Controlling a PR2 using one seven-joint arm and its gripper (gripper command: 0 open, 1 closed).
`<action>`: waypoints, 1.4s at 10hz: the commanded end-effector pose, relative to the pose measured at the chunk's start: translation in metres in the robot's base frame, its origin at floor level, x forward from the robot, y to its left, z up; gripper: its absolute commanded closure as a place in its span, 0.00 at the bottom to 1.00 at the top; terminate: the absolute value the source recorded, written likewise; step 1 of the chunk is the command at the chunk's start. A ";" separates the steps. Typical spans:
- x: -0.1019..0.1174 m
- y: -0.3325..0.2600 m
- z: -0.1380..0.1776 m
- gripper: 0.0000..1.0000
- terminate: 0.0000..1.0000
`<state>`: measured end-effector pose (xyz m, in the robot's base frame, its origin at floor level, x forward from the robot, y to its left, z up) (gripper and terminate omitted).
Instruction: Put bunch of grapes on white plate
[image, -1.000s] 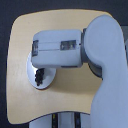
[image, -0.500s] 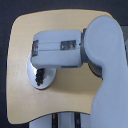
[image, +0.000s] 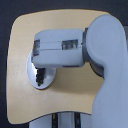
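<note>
The white plate (image: 31, 81) lies on the exterior view's left side of the table, its upper part hidden under my arm. A small dark cluster, the bunch of grapes (image: 39, 76), shows over the plate's middle. My gripper (image: 41, 70) hangs directly above the plate, pointing down at the grapes. The broad grey wrist housing covers the fingers, so whether they grip the grapes or stand apart is not visible. I cannot tell if the grapes rest on the plate or hang just above it.
The round-cornered wooden table (image: 30, 35) fills the view. My bulky grey arm (image: 102, 50) crosses in from the exterior view's right and covers much of the tabletop. The robot's base shows at the bottom edge.
</note>
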<state>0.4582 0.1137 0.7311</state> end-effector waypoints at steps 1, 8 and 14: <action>-0.001 -0.002 0.011 0.00 0.00; 0.012 0.007 0.048 0.00 0.00; 0.058 0.004 0.143 0.00 0.00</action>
<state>0.4833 0.1223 0.8098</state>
